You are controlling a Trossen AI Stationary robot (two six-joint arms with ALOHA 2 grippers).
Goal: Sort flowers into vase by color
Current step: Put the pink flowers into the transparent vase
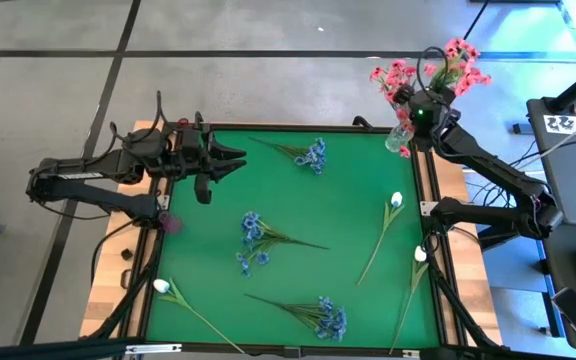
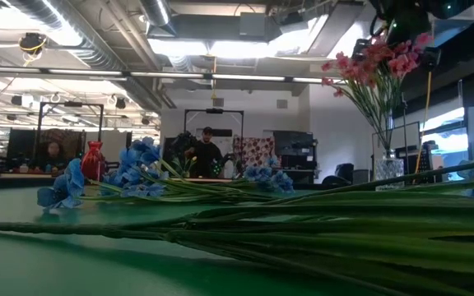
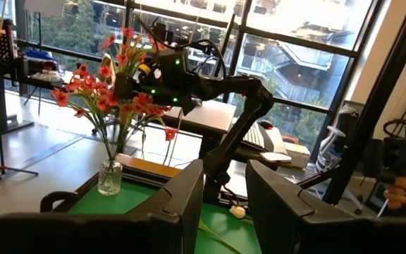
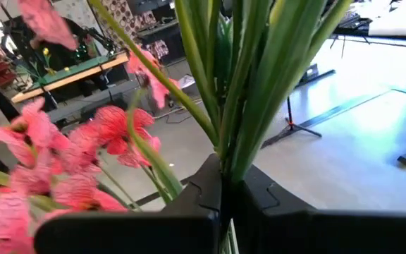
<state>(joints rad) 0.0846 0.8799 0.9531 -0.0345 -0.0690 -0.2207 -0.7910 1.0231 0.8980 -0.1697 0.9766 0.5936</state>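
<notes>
Two grippers | right gripper [image 4: 225,185] clamps pink flowers [image 1: 438,68], vase [image 1: 401,140] visible beneath | left gripper [image 3: 224,194] parted, empty

A bright green table surface [image 1: 348,200] is framed by a black rim and pale wood edges. Pink blooms [image 1: 438,68] with darker red veining are carried on green stems in a clear glass vase [image 1: 400,140] — blue sprigs [image 1: 256,240] and white buds [image 1: 396,199] are scattered on green stems. Both arms are dark — nearly black.
</notes>
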